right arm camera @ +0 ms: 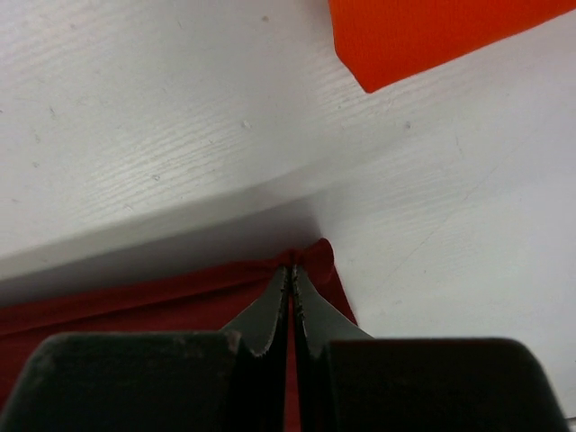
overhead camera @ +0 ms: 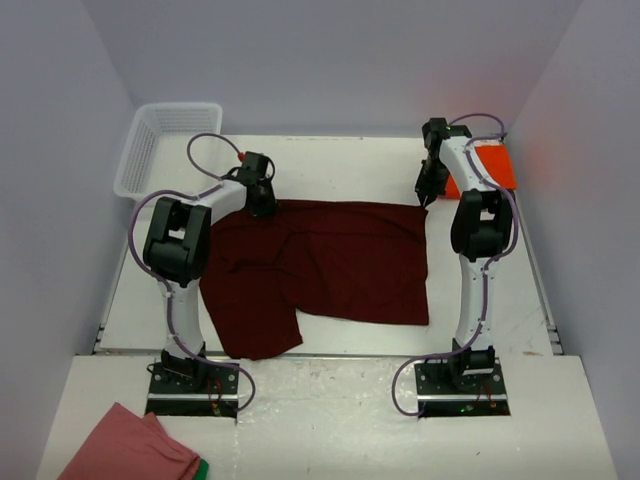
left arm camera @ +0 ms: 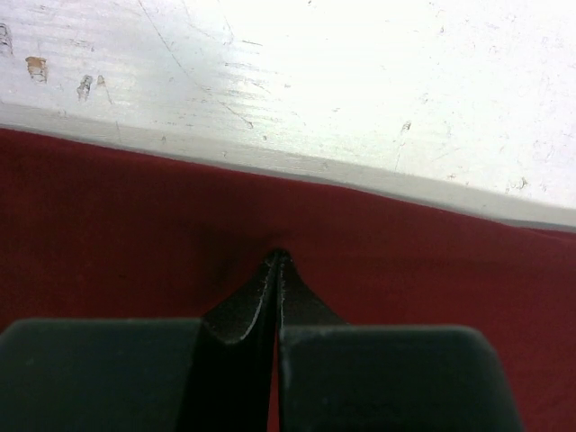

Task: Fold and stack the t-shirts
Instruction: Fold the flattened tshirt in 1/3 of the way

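Observation:
The dark maroon t-shirt [overhead camera: 320,265] lies spread on the white table, its far edge running between my two grippers. My left gripper [overhead camera: 263,205] is shut on the shirt's far left edge; in the left wrist view the closed tips [left arm camera: 277,256] pinch the maroon fabric [left arm camera: 108,234]. My right gripper [overhead camera: 424,197] is shut on the far right corner; in the right wrist view the tips [right arm camera: 292,267] clamp the bunched corner [right arm camera: 317,255]. The orange-red t-shirt [overhead camera: 490,168] lies folded at the far right, partly behind the right arm, and shows in the right wrist view [right arm camera: 423,31].
A white plastic basket [overhead camera: 160,145] stands at the far left corner. A salmon-pink cloth with a green edge [overhead camera: 130,448] lies on the near ledge at the left. Both arm bases [overhead camera: 195,375] sit at the near edge. Walls enclose the table.

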{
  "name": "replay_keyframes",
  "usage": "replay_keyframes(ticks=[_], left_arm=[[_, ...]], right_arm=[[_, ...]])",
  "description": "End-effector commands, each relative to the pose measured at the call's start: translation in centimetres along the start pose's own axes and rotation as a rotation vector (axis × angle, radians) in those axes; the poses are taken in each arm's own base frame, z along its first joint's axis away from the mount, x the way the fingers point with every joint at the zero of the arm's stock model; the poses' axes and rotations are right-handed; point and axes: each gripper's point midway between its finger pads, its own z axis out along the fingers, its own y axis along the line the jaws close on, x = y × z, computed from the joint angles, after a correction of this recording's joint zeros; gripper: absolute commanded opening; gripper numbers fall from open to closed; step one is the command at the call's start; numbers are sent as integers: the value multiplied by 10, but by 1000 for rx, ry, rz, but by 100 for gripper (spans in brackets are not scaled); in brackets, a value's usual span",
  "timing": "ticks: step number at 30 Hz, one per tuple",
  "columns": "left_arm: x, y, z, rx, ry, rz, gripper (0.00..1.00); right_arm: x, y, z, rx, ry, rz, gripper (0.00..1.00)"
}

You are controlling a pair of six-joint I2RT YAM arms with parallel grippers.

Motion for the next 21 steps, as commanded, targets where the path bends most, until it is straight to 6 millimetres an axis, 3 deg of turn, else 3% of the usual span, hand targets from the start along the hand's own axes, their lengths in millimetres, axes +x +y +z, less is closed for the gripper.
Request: replay_keyframes(ticks=[1, 10, 21], left_arm=[[40, 57, 10, -184, 121, -12, 0], [42, 52, 11, -146, 129, 8, 0], [39, 40, 10, -84, 123, 53, 0]], right_arm=[[-21, -24, -8, 71, -50, 5, 0], [-49, -40, -8, 117, -118, -3, 0], [-74, -30, -13, 74, -208, -54, 0]])
